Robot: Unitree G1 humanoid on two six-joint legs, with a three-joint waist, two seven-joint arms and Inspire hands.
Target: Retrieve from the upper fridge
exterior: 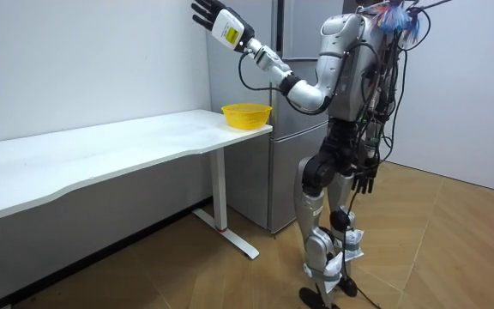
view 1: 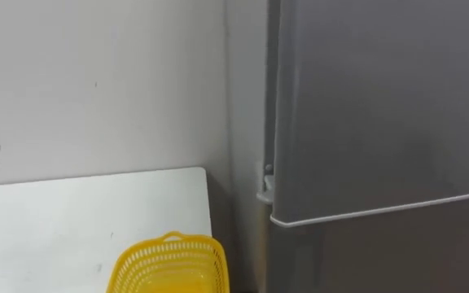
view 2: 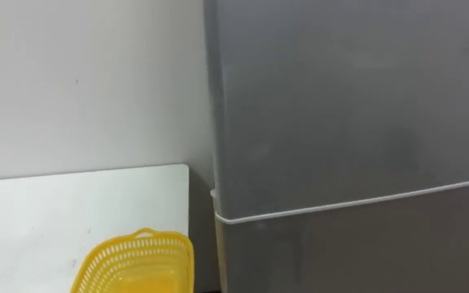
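At the fridge: we logged the robot upright before it; upper door shut, meeting the lower door at a pale seam.
Surface: white, its end just beside the fridge.
Basket: yellow, on the surface's fridge-side end.
Left hand: raised high above the surface, fingers straight and spread, empty, apart from the fridge.
Right hand: hung by the hip; open and empty.

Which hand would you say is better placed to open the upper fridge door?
Probably the left. The left hand is raised with its fingers open, level with the closed upper fridge door, while the right hand hangs low by the robot's hip.
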